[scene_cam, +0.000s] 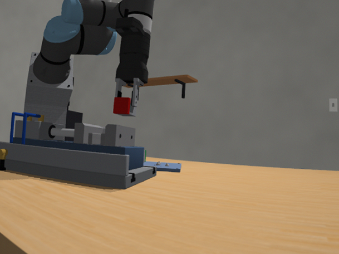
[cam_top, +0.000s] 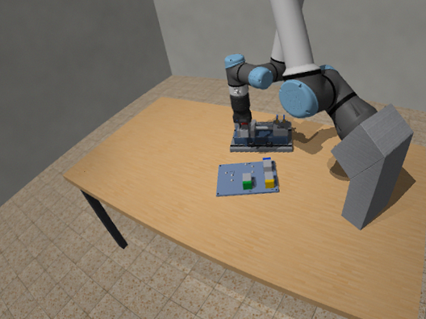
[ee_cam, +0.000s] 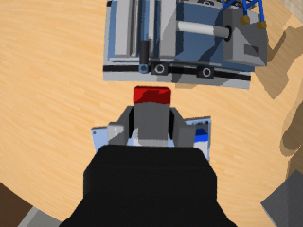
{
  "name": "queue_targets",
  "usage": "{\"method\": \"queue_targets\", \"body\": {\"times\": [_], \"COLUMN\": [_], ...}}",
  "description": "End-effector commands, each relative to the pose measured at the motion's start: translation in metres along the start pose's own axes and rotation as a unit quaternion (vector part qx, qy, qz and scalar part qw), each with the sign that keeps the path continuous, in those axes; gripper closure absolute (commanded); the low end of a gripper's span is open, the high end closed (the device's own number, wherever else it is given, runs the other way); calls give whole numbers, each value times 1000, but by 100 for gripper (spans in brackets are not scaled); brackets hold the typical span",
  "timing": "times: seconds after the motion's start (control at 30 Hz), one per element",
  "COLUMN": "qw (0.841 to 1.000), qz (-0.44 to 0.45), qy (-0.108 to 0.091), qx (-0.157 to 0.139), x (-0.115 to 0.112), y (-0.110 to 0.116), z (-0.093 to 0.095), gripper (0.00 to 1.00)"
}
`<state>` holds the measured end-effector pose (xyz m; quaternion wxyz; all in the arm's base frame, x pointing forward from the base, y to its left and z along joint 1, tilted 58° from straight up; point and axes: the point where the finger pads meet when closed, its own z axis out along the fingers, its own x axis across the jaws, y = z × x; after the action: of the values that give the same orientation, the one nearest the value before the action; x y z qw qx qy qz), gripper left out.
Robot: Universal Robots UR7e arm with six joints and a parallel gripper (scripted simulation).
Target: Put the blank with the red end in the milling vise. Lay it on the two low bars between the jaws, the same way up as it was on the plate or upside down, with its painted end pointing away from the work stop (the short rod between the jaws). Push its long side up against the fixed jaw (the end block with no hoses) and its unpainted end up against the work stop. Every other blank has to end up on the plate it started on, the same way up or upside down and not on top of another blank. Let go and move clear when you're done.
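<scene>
My gripper [cam_top: 243, 126] [scene_cam: 126, 102] [ee_cam: 151, 116] is shut on the blank with the red end [scene_cam: 122, 105] [ee_cam: 151, 96], held level above the height of the vise jaws. In the wrist view its red end points towards the vise, which lies beyond it. The fixed jaw [scene_cam: 120, 135] [ee_cam: 124, 28] and the moving jaw [scene_cam: 87, 133] [ee_cam: 169, 33] stand apart. A dark short rod [ee_cam: 144, 51], the work stop, shows between them at the side nearer the plate. The plate [cam_top: 229, 189] [ee_cam: 98, 137] carries the green-ended [cam_top: 247, 181], yellow-ended [cam_top: 269, 180] and blue-ended [cam_top: 267, 164] blanks.
The vise base [cam_top: 262, 148] [scene_cam: 62, 162] stands behind the plate in the top view. Blue hoses [scene_cam: 24, 127] [ee_cam: 261, 10] rise at the moving-jaw end. The robot's grey pedestal [cam_top: 375, 172] stands on the table [cam_top: 144, 177] at the right. Small pins [scene_cam: 158, 163] stick up from the plate.
</scene>
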<state>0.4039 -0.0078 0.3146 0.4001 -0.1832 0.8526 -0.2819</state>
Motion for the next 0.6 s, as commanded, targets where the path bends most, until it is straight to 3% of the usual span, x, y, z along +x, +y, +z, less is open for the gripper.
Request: {"method": "queue_targets", "body": {"times": [0.0, 0.4, 0.57], "qw": [1000, 1000, 1000], "qz": [0, 0, 0], "qy": [-1, -1, -2], "qx": [-3, -3, -3], "x": [-4, -4, -9], "y": [-42, -42, -99], "z": [2, 2, 4], "gripper": [100, 100, 100]}}
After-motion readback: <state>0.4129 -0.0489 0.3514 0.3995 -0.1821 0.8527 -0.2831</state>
